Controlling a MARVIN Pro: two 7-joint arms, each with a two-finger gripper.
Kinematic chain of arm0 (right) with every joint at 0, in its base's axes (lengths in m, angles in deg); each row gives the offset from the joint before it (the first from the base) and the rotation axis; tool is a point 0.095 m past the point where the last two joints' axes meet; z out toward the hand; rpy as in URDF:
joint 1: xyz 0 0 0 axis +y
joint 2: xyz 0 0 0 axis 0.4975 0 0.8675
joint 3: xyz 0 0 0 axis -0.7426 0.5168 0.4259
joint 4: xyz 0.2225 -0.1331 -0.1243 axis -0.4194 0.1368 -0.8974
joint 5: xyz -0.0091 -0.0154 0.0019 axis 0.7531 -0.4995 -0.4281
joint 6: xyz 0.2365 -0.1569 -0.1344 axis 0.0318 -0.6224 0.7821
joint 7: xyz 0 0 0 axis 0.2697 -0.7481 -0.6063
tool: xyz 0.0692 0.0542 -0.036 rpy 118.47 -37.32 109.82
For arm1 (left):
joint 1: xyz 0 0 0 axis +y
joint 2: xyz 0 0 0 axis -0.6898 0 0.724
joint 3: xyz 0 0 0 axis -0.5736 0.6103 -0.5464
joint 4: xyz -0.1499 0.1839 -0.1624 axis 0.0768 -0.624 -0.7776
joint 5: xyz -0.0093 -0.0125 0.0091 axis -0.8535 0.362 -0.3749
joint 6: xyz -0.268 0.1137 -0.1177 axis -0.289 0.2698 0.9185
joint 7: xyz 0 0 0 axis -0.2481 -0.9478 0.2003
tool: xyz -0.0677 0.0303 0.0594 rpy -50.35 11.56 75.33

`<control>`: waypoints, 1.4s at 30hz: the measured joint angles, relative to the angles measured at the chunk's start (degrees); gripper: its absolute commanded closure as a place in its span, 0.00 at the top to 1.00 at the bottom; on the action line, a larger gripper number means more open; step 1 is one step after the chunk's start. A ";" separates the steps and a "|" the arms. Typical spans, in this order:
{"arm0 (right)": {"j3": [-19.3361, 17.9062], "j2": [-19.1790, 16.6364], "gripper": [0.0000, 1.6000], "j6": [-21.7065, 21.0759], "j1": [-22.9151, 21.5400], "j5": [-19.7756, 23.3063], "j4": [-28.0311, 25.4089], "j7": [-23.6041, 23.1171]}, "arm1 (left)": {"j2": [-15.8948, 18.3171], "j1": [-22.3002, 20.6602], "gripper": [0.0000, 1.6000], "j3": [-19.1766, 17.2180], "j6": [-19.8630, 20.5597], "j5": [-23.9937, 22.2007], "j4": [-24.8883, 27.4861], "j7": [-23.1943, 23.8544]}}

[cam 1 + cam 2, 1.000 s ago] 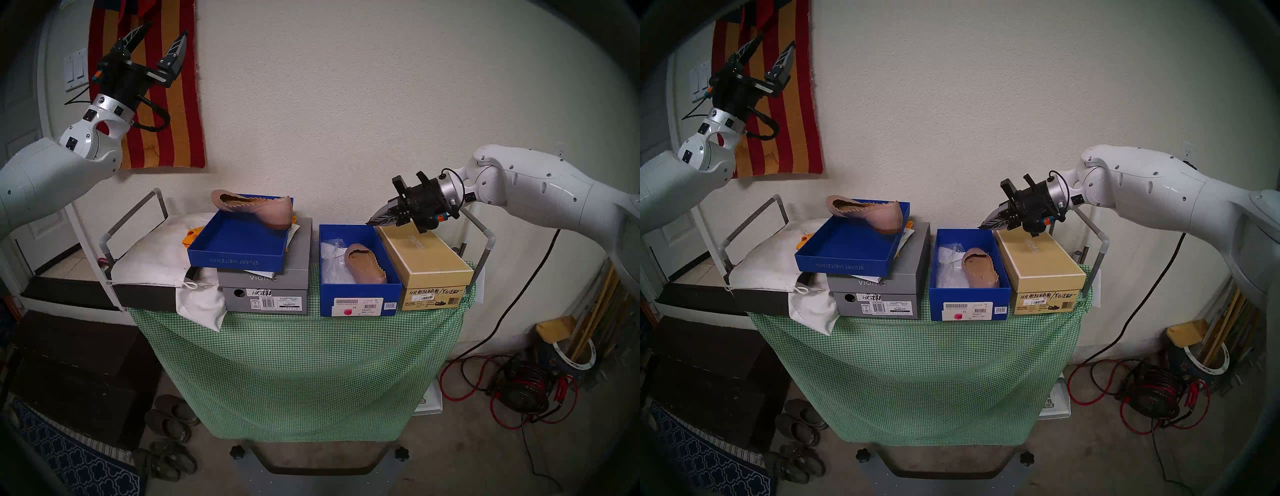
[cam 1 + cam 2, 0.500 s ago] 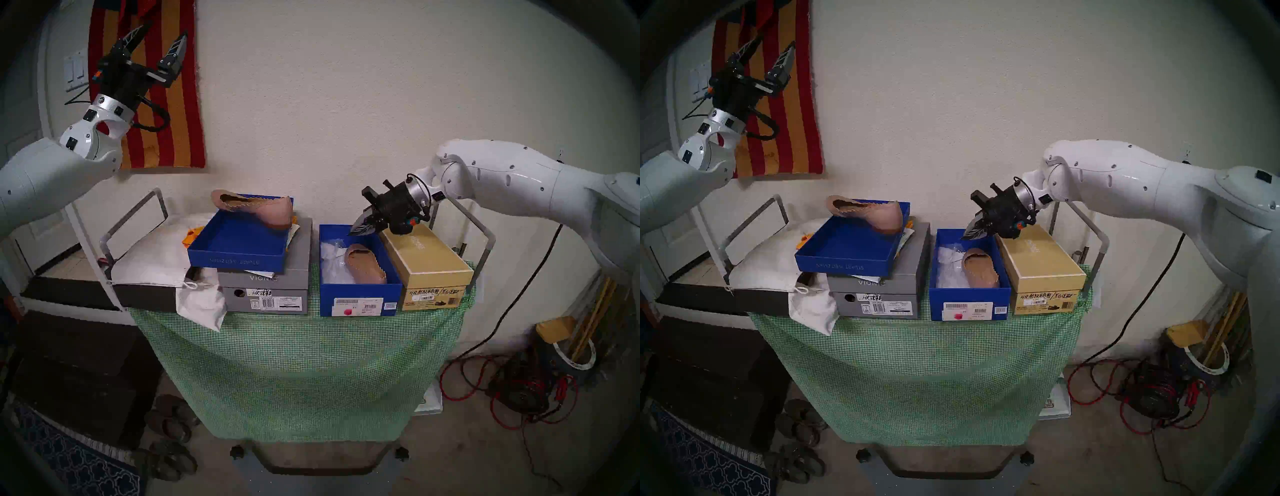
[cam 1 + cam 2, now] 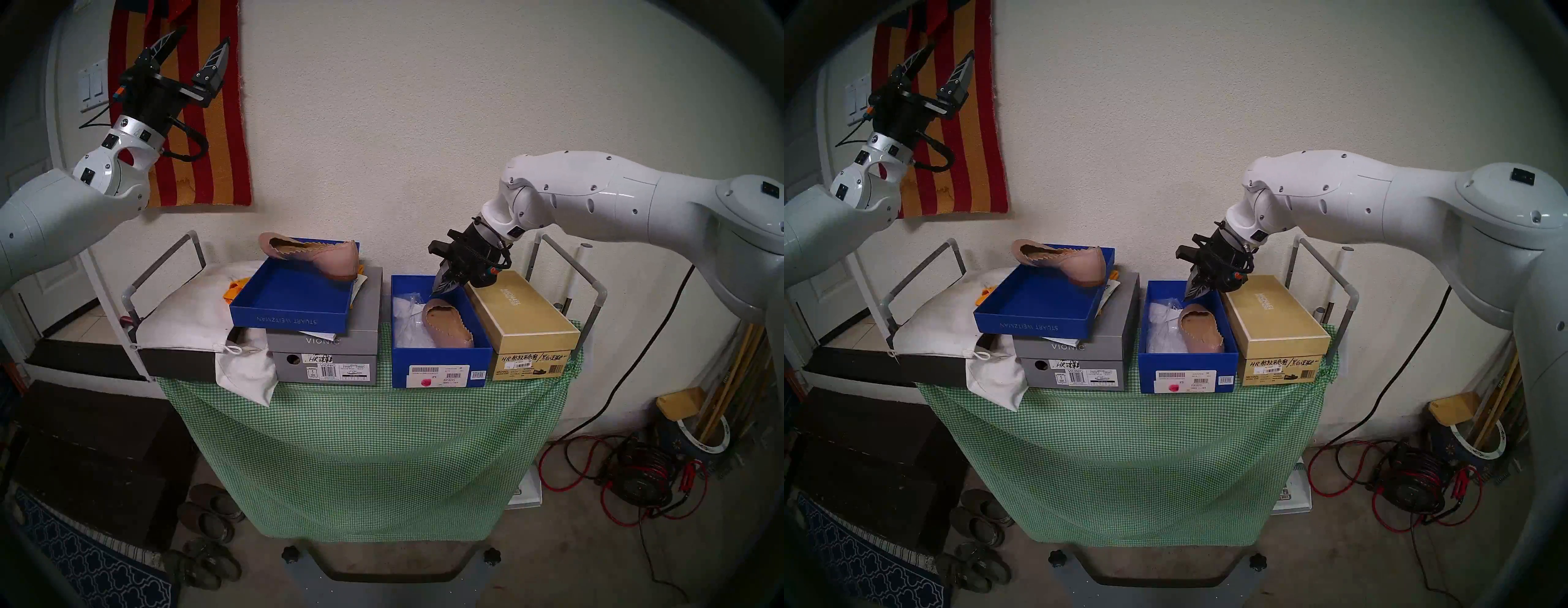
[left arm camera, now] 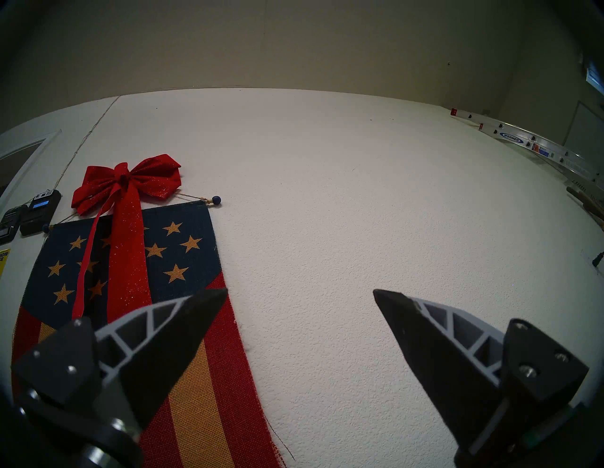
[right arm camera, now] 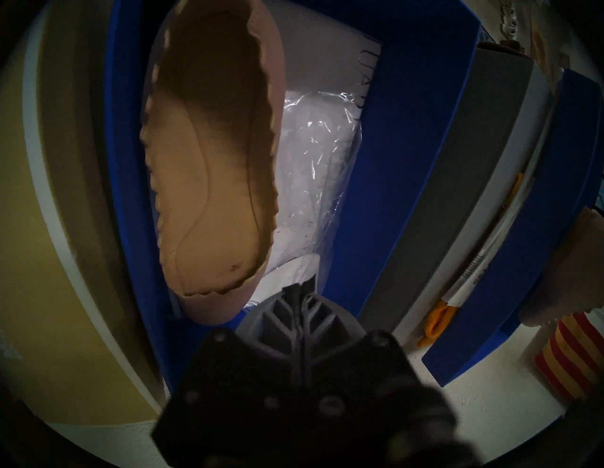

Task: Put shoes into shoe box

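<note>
Now the right gripper (image 3: 441, 290), fingers pressed together and empty, has swung down over the shoe box (image 3: 441, 365) beside the shoe (image 3: 447, 322) inside, while the second shoe (image 3: 312, 254) waits on the lid (image 3: 292, 314).

One pink flat (image 3: 449, 323) lies in the blue shoe box (image 3: 441, 365); the other pink flat (image 3: 314, 254) rests on the shallow blue lid (image 3: 292, 316).
</note>
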State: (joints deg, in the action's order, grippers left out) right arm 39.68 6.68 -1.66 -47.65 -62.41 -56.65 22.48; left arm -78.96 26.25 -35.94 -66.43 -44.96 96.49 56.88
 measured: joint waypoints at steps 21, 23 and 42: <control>8.16 5.43 0.00 0.00 -3.37 8.39 0.01 -7.40 | 0.00 -0.04 1.00 0.07 -0.01 0.00 0.00 0.00; 8.97 5.72 0.00 0.00 -3.48 9.25 0.32 -8.09 | 0.00 -0.05 1.00 0.07 -0.01 0.00 0.01 0.00; 13.69 8.76 0.00 0.00 -0.76 17.52 3.07 -11.67 | 0.00 -0.09 1.00 0.12 -0.03 -0.01 0.01 -0.01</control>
State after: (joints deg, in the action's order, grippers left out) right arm 53.37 15.45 -1.66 -48.41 -44.89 -53.58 10.81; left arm -78.96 26.16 -35.82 -66.46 -44.96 96.50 56.87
